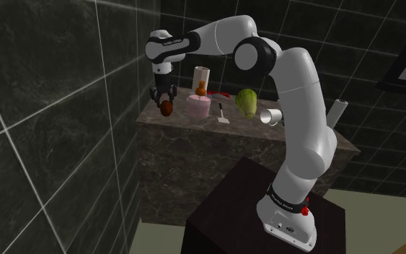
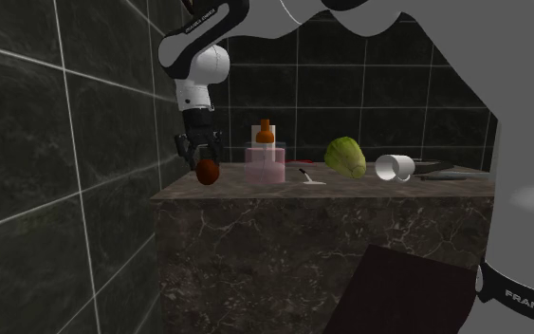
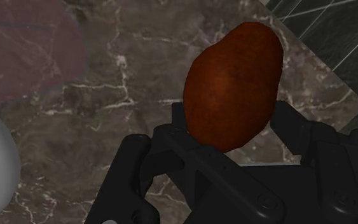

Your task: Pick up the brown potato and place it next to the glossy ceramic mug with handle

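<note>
The black jaws are closed on the brown potato (image 3: 231, 86), one finger pressing each side. Under it is the dark marble tabletop (image 1: 194, 137). The potato hangs a little above the tabletop's end, well apart from the white mug (image 2: 394, 168). A pink tub (image 2: 265, 163) with an orange bottle (image 2: 265, 131) in it stands between the potato and the mug. A green cabbage (image 2: 346, 156) sits just beside the mug, which lies on its side. Behind the mug is a dark tiled wall (image 2: 369, 85).

"FRANKA" — white letters on the arm's dark band (image 2: 528, 292) — other lettering unreadable.
</note>
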